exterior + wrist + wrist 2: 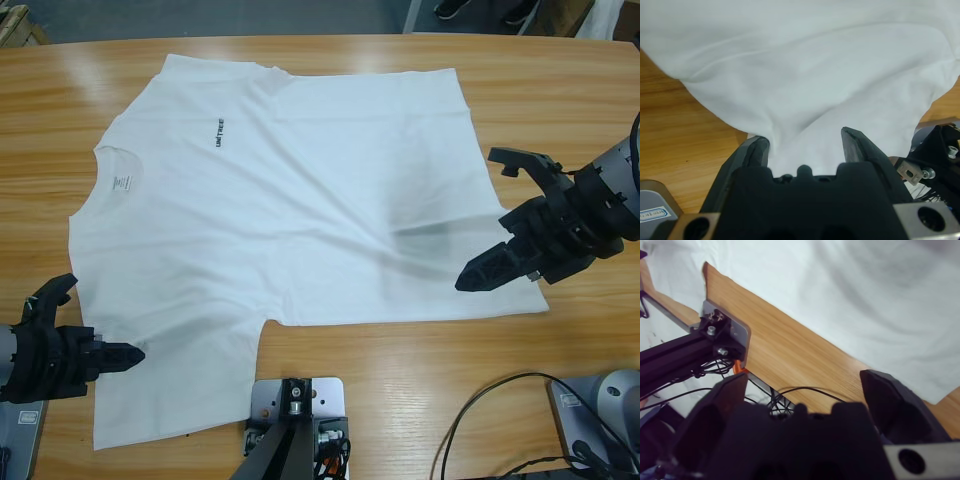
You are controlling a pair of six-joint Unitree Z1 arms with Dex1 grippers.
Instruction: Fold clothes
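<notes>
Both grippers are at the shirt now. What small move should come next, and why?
Probably close the left gripper first. Its jaws stand open with the T-shirt cloth between them, so it looks ready to pinch. The right gripper, also open, sits at the hem corner with bare table between its jaws, so it needs to reach further onto the cloth.

Wooden table point(400, 370); black cable point(480, 400), perhaps shoes point(455, 8).

A T-shirt point(290, 210) lies spread flat across the middle of the table point(520, 80), collar toward the left edge. The left gripper point(95, 335) sits at its near-left sleeve, the right gripper point(505, 215) over its right hem.
</notes>
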